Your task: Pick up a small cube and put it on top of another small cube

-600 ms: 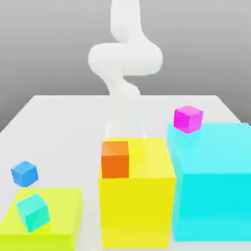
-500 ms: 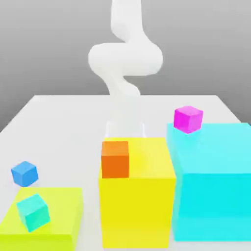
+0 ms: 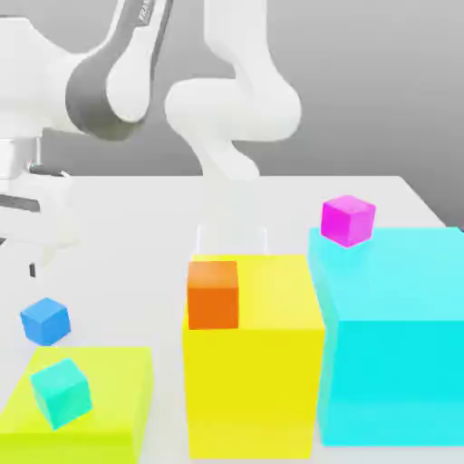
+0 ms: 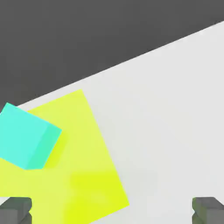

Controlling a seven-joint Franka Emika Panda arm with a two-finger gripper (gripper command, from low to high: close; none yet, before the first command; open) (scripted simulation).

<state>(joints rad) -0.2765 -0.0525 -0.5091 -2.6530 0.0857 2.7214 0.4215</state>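
Lining up on the small blue cube [image 3: 45, 322] looks like the step in hand for you; nothing has been picked up. Your end effector [image 4: 112, 211] is open, its two fingers spread wide with nothing between them. In the exterior view it hangs above the table [image 3: 136, 263], at that view's left edge. The blue cube sits on the table just beyond the low lime block [image 3: 122, 381], turned at an angle to the block's edges. The teal cube [image 3: 62, 393] rests on top of that block, also turned.

Your next move probably calls for centring over the blue cube, turning the fingers to match two opposite faces, and coming straight down before closing. Watch the lime block and the teal cube, as a finger could catch either one on the way down. The task doesn't say which cube is to go underneath, so settle that before you lift; the teal one is the nearest candidate.
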